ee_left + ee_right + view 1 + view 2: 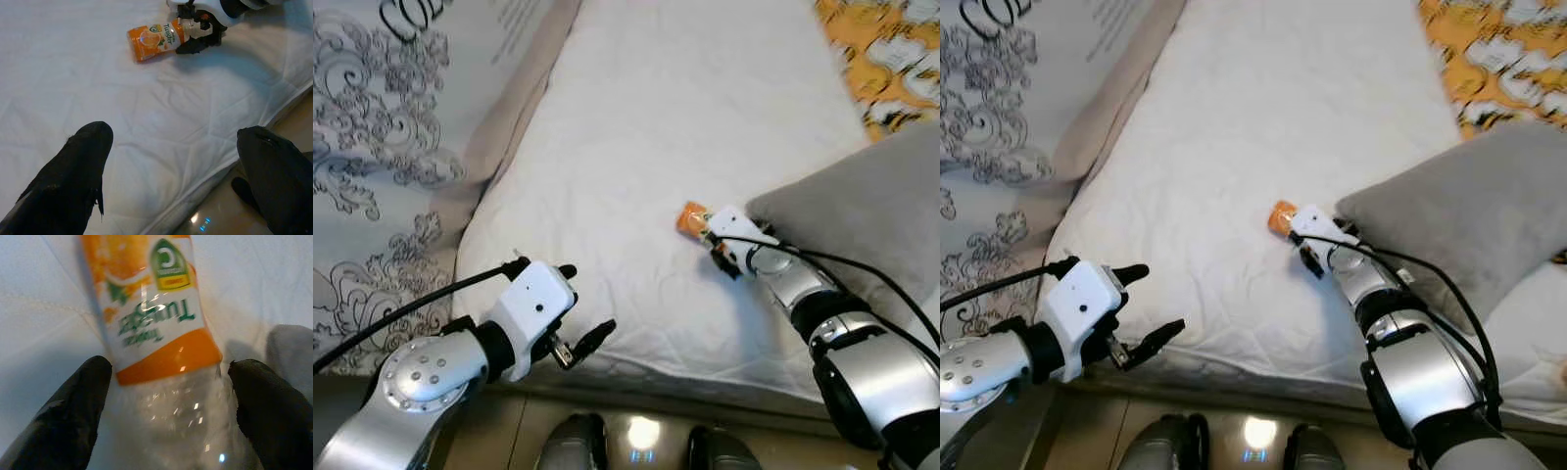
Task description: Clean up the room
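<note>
Our right pincer (166, 401), spread wide, straddles the orange juice bottle (151, 308) lying on the bed (646, 108) beside a grey pillow (871, 206); our left pincer (578, 313) hovers open, empty, at the bed's near edge.

Right arm reaches forward over the mattress (636, 117), forearm extended, wrist low. Right gripper (168, 396) sits at the clear end of the bottle (156, 333), one black finger on either side, jaws parted around it; contact not confirmed. Left arm bent at the elbow, held at the near mattress edge. Left gripper (582, 308) hovers there, two black fingers (73, 171) spread wide, nothing between them, well apart from the bottle.
</note>
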Motion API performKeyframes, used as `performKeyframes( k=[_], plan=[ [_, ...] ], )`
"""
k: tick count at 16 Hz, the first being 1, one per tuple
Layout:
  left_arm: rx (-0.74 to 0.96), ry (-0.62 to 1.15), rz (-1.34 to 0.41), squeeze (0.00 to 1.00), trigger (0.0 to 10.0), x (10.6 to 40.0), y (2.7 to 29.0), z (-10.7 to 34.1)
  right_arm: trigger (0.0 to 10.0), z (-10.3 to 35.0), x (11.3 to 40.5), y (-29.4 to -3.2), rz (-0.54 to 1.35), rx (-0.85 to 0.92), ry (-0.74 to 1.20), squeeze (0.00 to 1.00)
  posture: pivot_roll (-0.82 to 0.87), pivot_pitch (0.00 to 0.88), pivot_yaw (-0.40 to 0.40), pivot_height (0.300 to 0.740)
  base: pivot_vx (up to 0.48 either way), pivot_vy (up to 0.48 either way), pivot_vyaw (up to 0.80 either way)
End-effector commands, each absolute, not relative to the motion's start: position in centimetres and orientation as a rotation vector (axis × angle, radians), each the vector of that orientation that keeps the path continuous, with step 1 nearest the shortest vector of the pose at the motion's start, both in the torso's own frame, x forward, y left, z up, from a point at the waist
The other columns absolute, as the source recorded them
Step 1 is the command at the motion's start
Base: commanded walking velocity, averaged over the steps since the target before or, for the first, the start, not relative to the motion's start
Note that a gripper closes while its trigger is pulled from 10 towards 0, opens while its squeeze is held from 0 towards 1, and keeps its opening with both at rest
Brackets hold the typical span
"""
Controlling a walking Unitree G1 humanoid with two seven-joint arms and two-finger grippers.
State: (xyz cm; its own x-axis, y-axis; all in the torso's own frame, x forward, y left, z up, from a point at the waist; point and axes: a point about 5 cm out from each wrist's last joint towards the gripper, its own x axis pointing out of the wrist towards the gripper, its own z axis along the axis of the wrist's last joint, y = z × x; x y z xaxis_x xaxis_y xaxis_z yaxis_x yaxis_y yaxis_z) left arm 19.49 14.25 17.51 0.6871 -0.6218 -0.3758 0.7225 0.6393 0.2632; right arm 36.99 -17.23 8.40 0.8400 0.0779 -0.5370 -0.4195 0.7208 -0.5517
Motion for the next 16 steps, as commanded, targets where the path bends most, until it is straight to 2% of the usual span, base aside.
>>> performKeyframes(
  k=[1, 2, 10, 12, 13, 14, 15, 16],
  plan=[
    [0.424, 0.265, -0.779, 0.85, 10.0, 19.2, 14.5, 17.9, 0.9, 8.2, 36.9, -17.4, 0.279, -0.708, 0.524, 0.00, 0.19, 0.280, 0.072, 0.740, 0.000, 0.000, 0.00],
    [0.425, 0.269, -0.777, 0.85, 10.0, 19.2, 14.5, 17.9, 0.0, 8.4, 37.0, -17.5, 0.272, -0.705, 0.520, 0.00, 0.18, 0.271, 0.069, 0.740, 0.000, 0.000, 0.00],
    [0.430, 0.270, -0.759, 0.85, 10.0, 19.9, 14.3, 17.5, 0.0, 9.4, 37.5, -18.0, 0.234, -0.662, 0.506, 0.00, 0.17, 0.202, 0.058, 0.740, 0.000, 0.000, 0.00],
    [0.414, 0.267, -0.736, 0.85, 10.0, 20.2, 14.4, 17.1, 0.0, 10.5, 38.1, -17.6, 0.225, -0.536, 0.446, 0.00, 0.15, 0.144, 0.055, 0.740, 0.000, 0.000, 0.00],
    [0.379, 0.262, -0.703, 0.85, 10.0, 20.6, 14.4, 16.7, 0.0, 11.8, 38.7, -17.1, 0.235, -0.386, 0.365, 0.00, 0.11, 0.088, 0.057, 0.740, 0.000, 0.000, 0.00],
    [0.368, 0.260, -0.695, 0.85, 10.0, 20.8, 14.3, 16.6, 0.0, 12.1, 38.7, -17.0, 0.240, -0.347, 0.342, 0.00, 0.10, 0.072, 0.059, 0.740, 0.000, 0.000, 0.00],
    [0.357, 0.250, -0.643, 0.85, 10.0, 21.4, 14.1, 16.1, 0.3, 13.1, 38.5, -16.8, 0.279, -0.228, 0.237, 0.00, 0.08, 0.042, 0.061, 0.740, 0.000, 0.000, 0.00],
    [0.349, 0.247, -0.625, 0.85, 10.0, 21.6, 14.1, 16.0, 4.8, 13.4, 38.3, -16.7, 0.284, -0.196, 0.211, 0.00, 0.07, 0.024, 0.062, 0.740, 0.000, 0.000, 0.00]
  ],
)
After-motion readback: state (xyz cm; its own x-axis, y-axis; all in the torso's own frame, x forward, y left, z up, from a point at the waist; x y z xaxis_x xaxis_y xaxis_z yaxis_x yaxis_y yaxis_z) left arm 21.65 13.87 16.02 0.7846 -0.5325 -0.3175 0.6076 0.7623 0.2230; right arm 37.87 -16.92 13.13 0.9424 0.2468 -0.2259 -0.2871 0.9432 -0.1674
